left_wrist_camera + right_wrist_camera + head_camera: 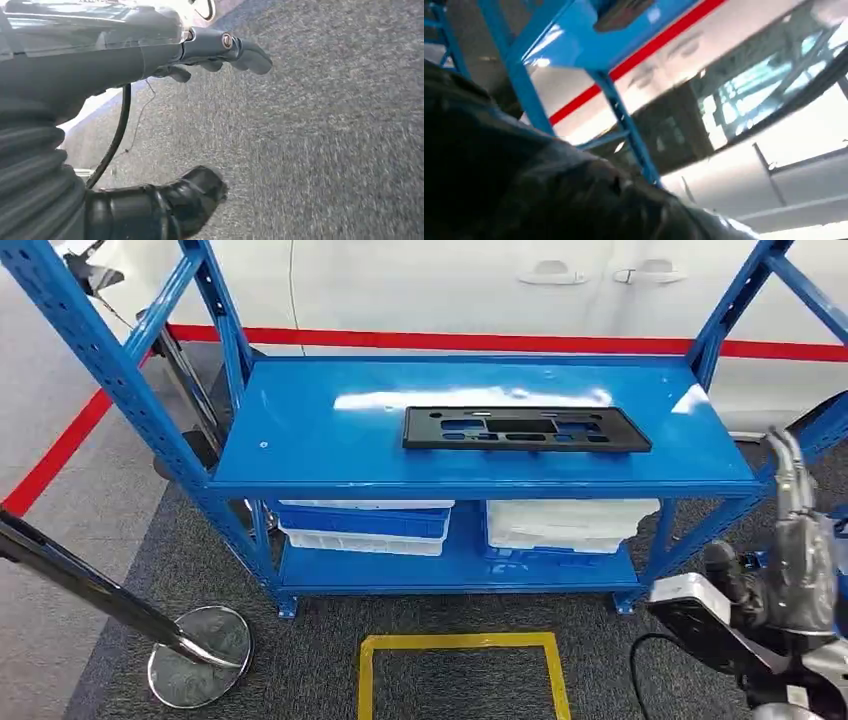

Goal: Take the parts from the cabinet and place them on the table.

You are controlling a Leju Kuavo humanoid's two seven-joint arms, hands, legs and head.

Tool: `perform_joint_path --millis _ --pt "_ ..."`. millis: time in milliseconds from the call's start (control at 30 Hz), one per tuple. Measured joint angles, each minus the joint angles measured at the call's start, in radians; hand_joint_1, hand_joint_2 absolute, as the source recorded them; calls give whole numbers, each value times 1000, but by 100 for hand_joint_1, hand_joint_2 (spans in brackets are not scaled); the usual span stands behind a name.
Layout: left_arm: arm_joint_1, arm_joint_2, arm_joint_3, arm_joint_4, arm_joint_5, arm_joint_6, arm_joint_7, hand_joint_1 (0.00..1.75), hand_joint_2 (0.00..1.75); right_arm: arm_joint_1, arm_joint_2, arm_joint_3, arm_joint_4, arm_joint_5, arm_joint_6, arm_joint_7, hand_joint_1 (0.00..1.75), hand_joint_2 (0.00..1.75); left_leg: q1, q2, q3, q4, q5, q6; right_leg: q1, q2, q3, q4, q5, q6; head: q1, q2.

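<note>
The right hand (790,570) is seen nearest, raised at the lower right of the head view with its fingers pointing upward beside the rack's right front post; whether those fingers are spread or curled cannot be told, though nothing is seen in them. In its own wrist view the left hand (200,55) is seen hanging over grey carpet (325,140), with its thumb and fingers apart and nothing held. The task's thing, a flat black plastic panel (527,429) pierced with cut-outs, is laid lengthwise on the top shelf (300,420) of the blue steel rack (230,350), slightly right of the shelf's centre and well apart from both hands. Two stacks of blue and white bins (365,523) are stored side by side on the lower shelf. A yellow floor marking (460,645) is taped on the carpet in front of the rack, and a chrome stanchion base (198,655) is seen at the lower left. The step in hand is judged to be the approach: the panel has not yet been touched. For the next move, the right hand would need to be lifted above the shelf edge and carried inward to the panel's near long edge, and because the part is thin and lies flat, a pinch along that edge is probably called for.
</note>
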Motion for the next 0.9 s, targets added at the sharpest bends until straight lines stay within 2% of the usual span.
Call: perform_joint_path --millis 133,233,367,533,767,900 --pt "-3 2 6 0 5 -52 -2 0 0 -81 -21 82 75 59 8 11 0 175 0 0 0 0 0 0 0 0 0 0 0 0 0 0" --pt "-8 2 10 0 -2 -87 8 0 0 -160 -23 165 154 142 -7 50 0 175 0 1 0 0 1 -1 0 1 0 0 1 0 0 0" --pt "-11 2 17 0 -6 -108 37 0 0 -247 -23 237 251 188 -13 88 0 175 0 0 0 0 1 -1 0 0 0 1 1 0 0 0" --pt "-14 2 19 0 -24 -121 63 0 0 -344 -20 313 387 344 -71 161 0 175 0 0 0 0 1 -1 0 0 -1 1 1 0 0 0" --pt "-13 2 19 0 -44 -126 83 0 0 -407 -11 350 523 430 -104 184 0 175 0 -1 -1 0 1 0 0 -1 -1 1 1 0 0 0" --pt "-13 2 19 0 -56 -141 93 0 0 -421 -11 356 585 465 -93 185 0 175 0 -1 -2 0 1 0 0 -1 -2 1 1 0 0 0"
